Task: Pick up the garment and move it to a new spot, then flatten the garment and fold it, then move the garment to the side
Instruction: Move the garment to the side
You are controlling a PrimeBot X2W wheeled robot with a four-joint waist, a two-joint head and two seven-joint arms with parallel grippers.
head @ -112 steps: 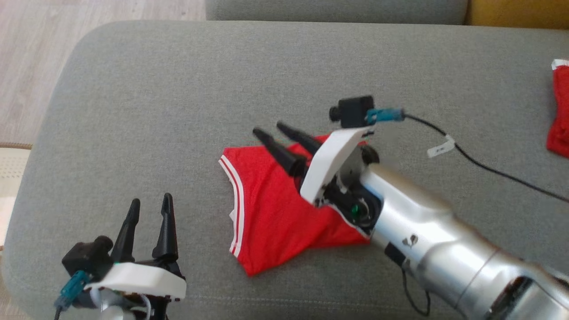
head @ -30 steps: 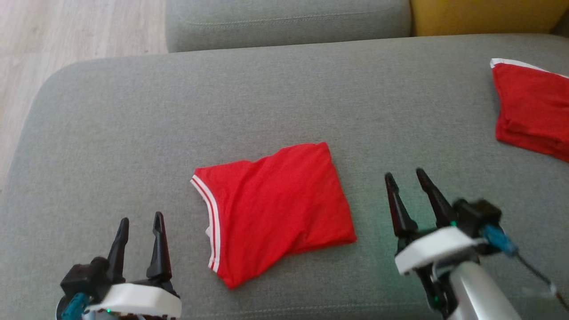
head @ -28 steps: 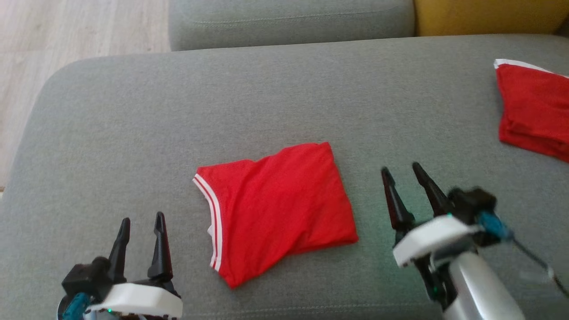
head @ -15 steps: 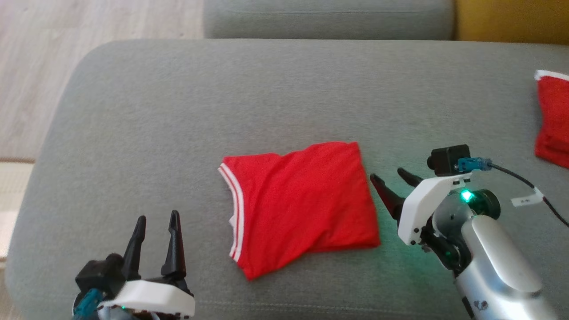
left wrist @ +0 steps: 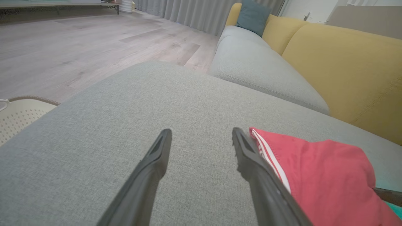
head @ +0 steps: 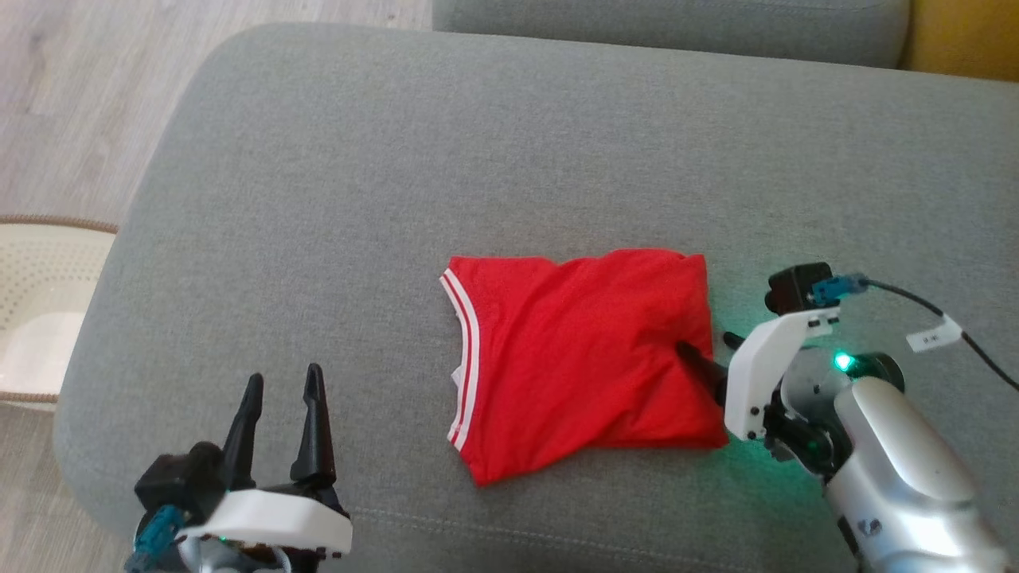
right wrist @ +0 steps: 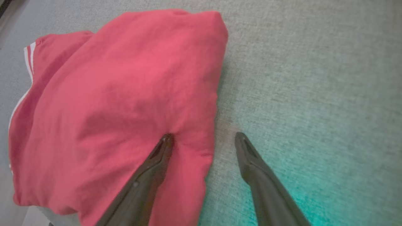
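far left: cream perforated basket [head: 36,306] down on the wood floor, just off the rounded edge of the grey sofa cushion [head: 334,175]. next, near the front edge, left gripper [head: 284,374], jaws spread wide, holding nothing, hovering well apart from the cloth. middle to right of the cushion: the garment [head: 573,350], folded into a rough rectangle, striped trim along its left side, lettering hidden. at its right edge, right gripper [head: 704,344], jaws open and astride the fold, one finger pressed into the top of the cloth, the other down on bare cushion just beside.

likely in hand: gripping the folded stack to carry it aside. best to work the outer finger under every layer before closing, not the top layer alone. pinch well in from the edge, lift only a little, carry level to keep the fold. bring the left gripper to the trimmed side in case of sagging.

room: plenty of bare cushion leftward and beyond the garment. front edge close, so steer away from there. on the right, mind the dark cable [head: 903,293] trailing behind the wrist.
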